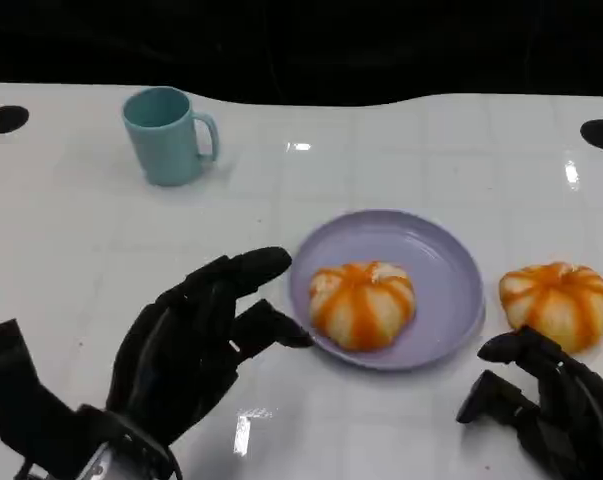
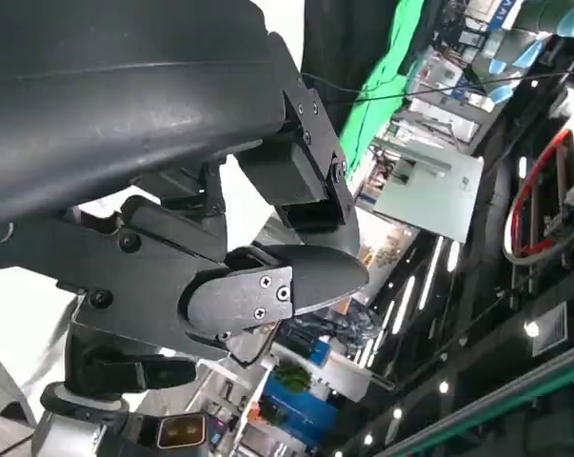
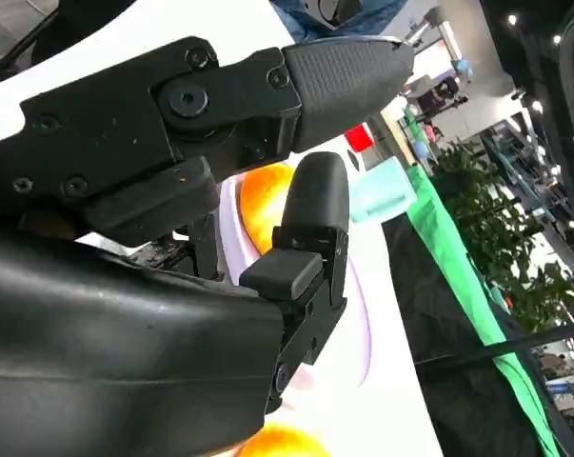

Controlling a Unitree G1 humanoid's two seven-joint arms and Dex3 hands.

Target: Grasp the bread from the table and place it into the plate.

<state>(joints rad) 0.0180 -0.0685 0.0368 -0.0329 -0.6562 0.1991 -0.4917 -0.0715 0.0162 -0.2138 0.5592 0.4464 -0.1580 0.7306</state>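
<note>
Orange-striped bread (image 1: 558, 302) is seen on the worktop (image 1: 101, 230), beside the plate (image 1: 451, 270), near the empty, spread right hand (image 1: 546, 400). Presumably soft and light; its sides should be cupped gently.

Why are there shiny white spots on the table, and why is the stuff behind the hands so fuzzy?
Head view: lamps overhead glare off the glossy white table as bright spots, and the round lilac plate has a soft sheen. Left wrist view: the black left hand looks sharp, the room behind is blurry. Right wrist view: the orange-striped bread bun glows overbright.
</note>
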